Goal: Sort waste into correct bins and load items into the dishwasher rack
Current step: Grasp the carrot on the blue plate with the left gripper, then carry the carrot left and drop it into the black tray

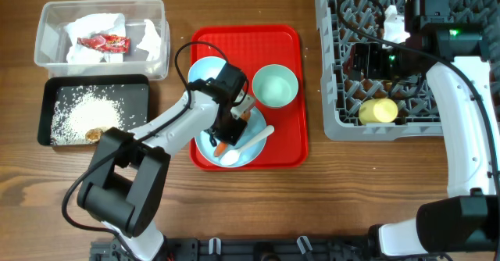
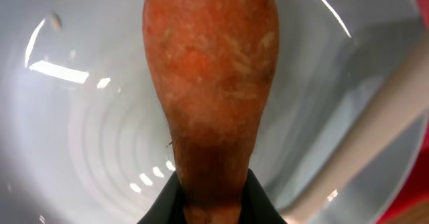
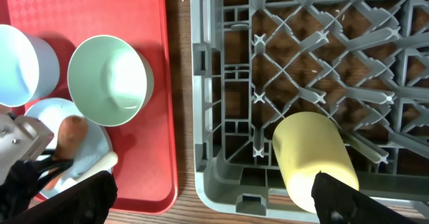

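My left gripper (image 1: 232, 124) is shut on the orange carrot (image 2: 211, 83), low over the large light blue plate (image 1: 248, 155) on the red tray. The carrot's tip also shows in the overhead view (image 1: 222, 147). The white spoon (image 1: 254, 140) lies on that plate. The light blue bowl (image 1: 205, 69) and the mint green bowl (image 1: 275, 85) stand behind it. My right gripper (image 1: 367, 58) is open and empty above the grey dishwasher rack (image 1: 332, 97). The yellow cup (image 3: 314, 158) lies on its side in the rack's front left corner.
The clear tub (image 1: 47, 26) at the back left holds white napkins (image 1: 94, 26) and the red wrapper (image 1: 105, 42). The black tray (image 1: 137, 97) in front of it holds rice (image 1: 82, 112) and the brown lump (image 1: 95, 134). The red tray (image 1: 289, 136) lies between them and the rack.
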Available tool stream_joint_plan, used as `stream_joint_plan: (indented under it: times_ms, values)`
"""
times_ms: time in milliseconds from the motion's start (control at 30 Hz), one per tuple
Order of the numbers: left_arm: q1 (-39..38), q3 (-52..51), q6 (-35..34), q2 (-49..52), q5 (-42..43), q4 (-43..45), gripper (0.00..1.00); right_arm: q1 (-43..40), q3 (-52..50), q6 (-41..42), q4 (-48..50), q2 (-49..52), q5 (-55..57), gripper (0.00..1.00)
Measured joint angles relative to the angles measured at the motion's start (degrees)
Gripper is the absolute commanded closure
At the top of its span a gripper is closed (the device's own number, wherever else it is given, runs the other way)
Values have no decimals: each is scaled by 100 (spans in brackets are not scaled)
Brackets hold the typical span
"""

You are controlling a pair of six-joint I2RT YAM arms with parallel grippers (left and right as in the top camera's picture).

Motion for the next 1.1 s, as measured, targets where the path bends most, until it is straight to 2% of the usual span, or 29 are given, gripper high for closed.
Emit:
stream_joint_plan:
  times_ms: [300, 433, 700, 967, 1100]
  values:
    - [219, 1578, -116, -243, 7, -1257, 89, 0, -4, -39, 17, 0, 0, 3]
    - [584, 1834, -199, -601, -85, -1484, 89, 0, -4, -42, 22, 0, 0, 2]
    - [2096, 1843, -407, -758, -466, -1912, 89, 0, -4, -105, 44, 0, 0, 2]
    - [3727, 1735, -708, -758, -551, -1526, 89, 0, -4, -105, 61, 2, 0, 2]
    - [4487, 1390, -1180, -756, -553, -1292, 89, 0, -4, -105, 83, 0, 0, 2]
